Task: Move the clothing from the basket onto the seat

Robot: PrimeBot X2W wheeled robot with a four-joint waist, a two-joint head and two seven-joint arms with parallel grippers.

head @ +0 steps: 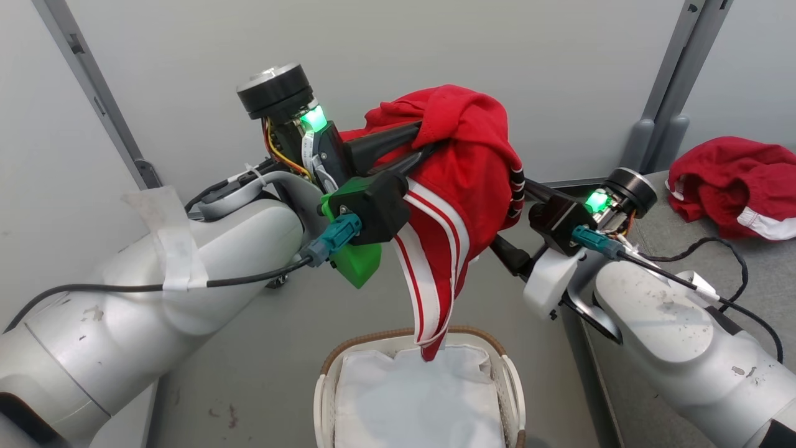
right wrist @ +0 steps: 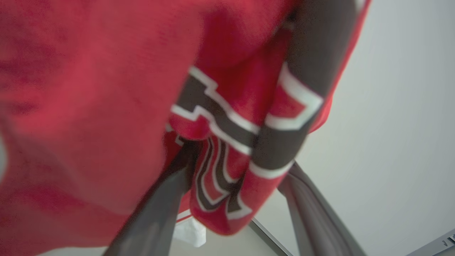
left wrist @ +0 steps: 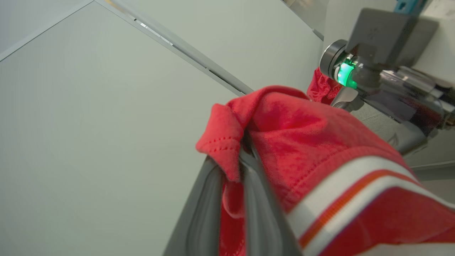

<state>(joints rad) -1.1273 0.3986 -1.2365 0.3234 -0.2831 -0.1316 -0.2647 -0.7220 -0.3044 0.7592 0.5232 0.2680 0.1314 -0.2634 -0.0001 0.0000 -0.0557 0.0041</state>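
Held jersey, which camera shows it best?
Head view: the whole jersey hangs from the left pincer over the basket. Left wrist shows the pinched fold and stripe; right wrist, blurred lettering close up.

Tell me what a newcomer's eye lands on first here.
A red jersey dangles from the shut left gripper at centre, its striped hem hanging down over the white-lined basket below. A second red garment lies crumpled on the grey seat at far right.

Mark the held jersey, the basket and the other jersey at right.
held jersey [head: 463, 186], head view, red fabric above the striped trim.
basket [head: 321, 404], head view, white left wall.
other jersey [head: 727, 174], head view, middle of the red heap.
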